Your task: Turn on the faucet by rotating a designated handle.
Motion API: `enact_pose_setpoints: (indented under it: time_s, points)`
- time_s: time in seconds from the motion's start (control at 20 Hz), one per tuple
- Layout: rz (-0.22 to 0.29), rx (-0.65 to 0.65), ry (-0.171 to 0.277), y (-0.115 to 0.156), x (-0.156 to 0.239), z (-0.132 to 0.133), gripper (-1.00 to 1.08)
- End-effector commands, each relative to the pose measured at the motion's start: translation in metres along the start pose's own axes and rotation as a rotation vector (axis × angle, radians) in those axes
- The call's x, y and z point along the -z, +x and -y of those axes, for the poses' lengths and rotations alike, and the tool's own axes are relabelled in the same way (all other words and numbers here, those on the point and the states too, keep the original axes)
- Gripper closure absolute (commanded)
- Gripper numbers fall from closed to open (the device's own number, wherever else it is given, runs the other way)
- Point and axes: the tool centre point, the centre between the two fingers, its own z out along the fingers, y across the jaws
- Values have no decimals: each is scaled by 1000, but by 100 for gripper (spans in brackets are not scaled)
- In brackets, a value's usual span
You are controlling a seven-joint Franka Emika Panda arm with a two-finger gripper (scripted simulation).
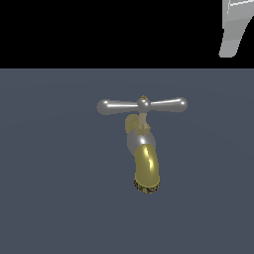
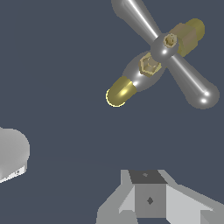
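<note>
Claw (image 2: 151, 199) sits well off the handle (image 1: 142, 105); you can't tell its jaw state. Bring it beside one bulb, then push sideways.

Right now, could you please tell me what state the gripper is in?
Gripper: holding nothing, clear of the handle and faucet; whether open or shut cannot be told.

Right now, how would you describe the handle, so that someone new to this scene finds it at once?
On the grey-blue floor stands one small faucet. Across its top lies the handle, a slim silver crossbar with two rounded ends and a small brass knob at its centre. Unlike the curved brass spout below, it is straight and silver.
</note>
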Motion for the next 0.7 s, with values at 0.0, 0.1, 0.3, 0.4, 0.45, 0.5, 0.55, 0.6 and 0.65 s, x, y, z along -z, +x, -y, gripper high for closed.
enact_pose_setpoints:
  time_s: [0.0,0.1,0.3,0.4,0.45,0.5,0.55,0.6,0.65]
  points:
    - [0,60,-1,0,-10,-8,108]
    - [0,107,-1,0,-18,-15,108]
    - [-1,198,-1,1,-33,-27,108]
    - [-1,242,-1,2,-41,-33,108]
    - [-1,264,-2,3,-45,-36,108]
    - [-1,286,-2,4,-48,-39,108]
    - [-1,307,-2,5,-52,-42,108]
    - [-1,329,-2,5,-55,-45,108]
    - [-1,349,-2,6,-59,-48,108]
